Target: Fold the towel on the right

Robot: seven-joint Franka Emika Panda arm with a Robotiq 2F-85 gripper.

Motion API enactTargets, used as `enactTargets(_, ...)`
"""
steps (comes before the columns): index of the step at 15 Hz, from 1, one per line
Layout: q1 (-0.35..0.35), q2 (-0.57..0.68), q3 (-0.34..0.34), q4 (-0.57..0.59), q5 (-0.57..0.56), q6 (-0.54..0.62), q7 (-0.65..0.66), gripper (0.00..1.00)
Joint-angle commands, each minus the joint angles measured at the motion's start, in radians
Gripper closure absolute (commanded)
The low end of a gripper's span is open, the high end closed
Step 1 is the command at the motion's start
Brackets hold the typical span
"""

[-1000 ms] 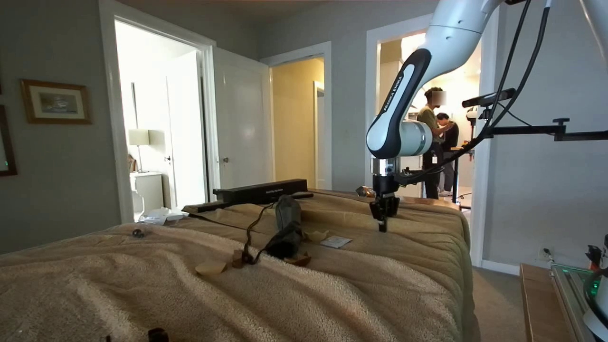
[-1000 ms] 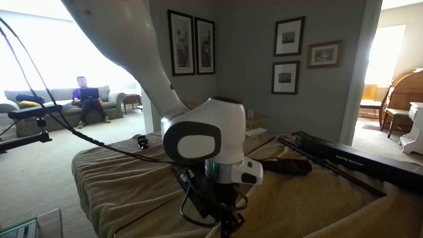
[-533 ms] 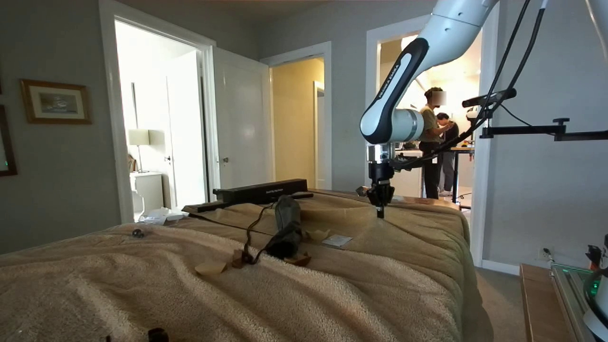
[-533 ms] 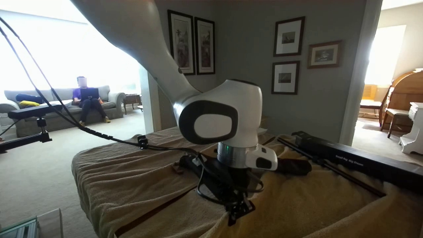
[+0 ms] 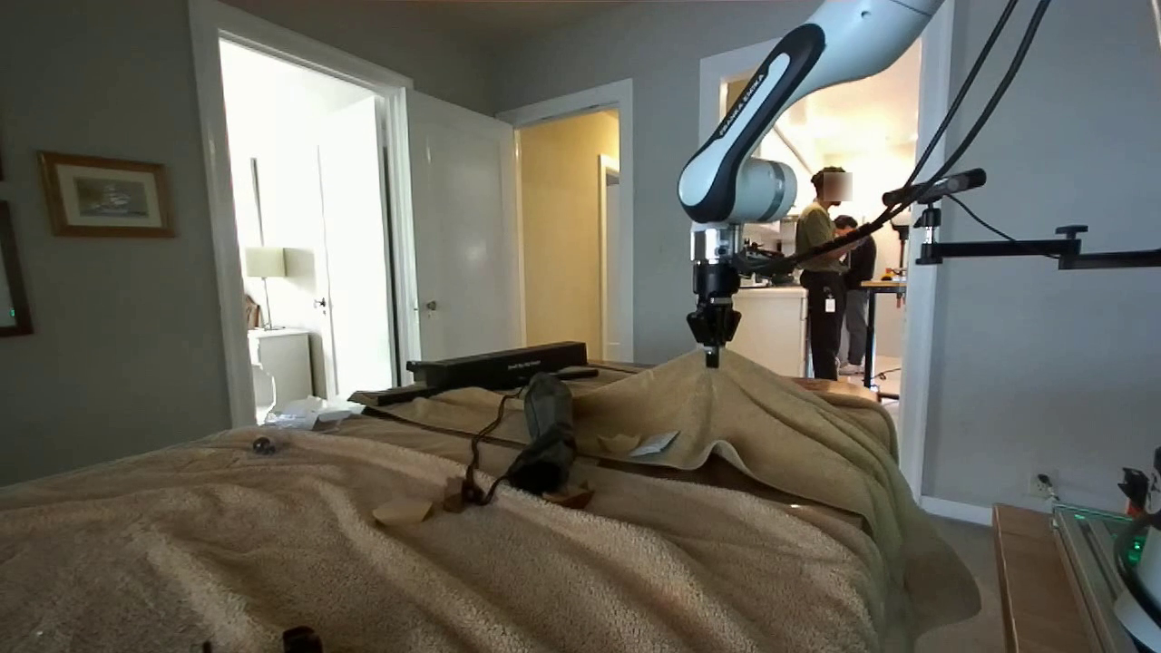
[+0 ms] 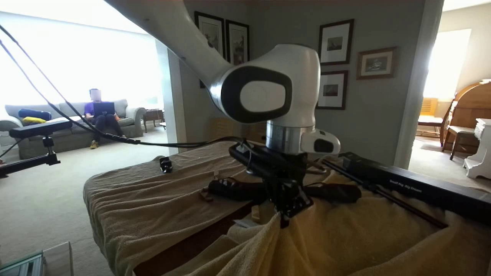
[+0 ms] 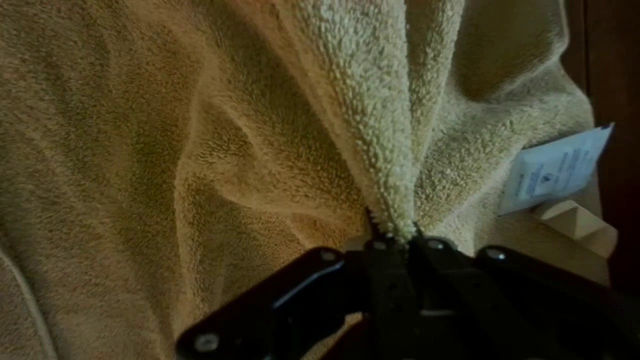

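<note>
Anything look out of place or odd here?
Yes: a small rectangular white packet lies tilted on the edge of the fuzzy beige towel pinched by the black two-fingered gripper. A loose packet seems odd on a towel meant for folding.

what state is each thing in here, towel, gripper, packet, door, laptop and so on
towel: pinched, lifted into a peak, not folded
gripper: shut on the towel
white packet: tilted, resting on the towel
long black box: lying flat, open or shut unclear
white door: open
laptop: open
table lamp: upright, lit or not unclear
</note>
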Motion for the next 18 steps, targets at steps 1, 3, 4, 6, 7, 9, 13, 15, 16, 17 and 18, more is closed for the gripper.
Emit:
enactTargets(1,0.032,-0.077,-0.018,0.063,-0.003,-0.099,0.035,0.98)
enactTargets(3,0.042,-0.106,-0.022,0.086,-0.01,-0.094,0.054,0.98)
enactTargets(4,0.044,-0.11,-0.023,0.1,0.001,-0.062,0.052,0.98)
enactTargets(6,0.043,-0.076,-0.027,0.145,0.028,0.047,0.059,0.98)
enactTargets(7,0.043,-0.055,-0.03,0.163,0.029,0.102,0.064,0.98)
enactTargets(9,0.038,-0.001,-0.031,0.186,0.06,0.223,0.087,0.98)
enactTargets(13,0.028,0.146,-0.019,0.202,0.123,0.473,0.147,0.98)
enactTargets(15,0.019,0.233,-0.014,0.225,0.124,0.546,0.177,0.98)
enactTargets(16,0.016,0.279,-0.015,0.244,0.114,0.566,0.196,0.98)
enactTargets(17,0.014,0.318,-0.018,0.266,0.104,0.575,0.212,0.98)
enactTargets(18,0.012,0.357,-0.02,0.287,0.098,0.583,0.227,0.98)
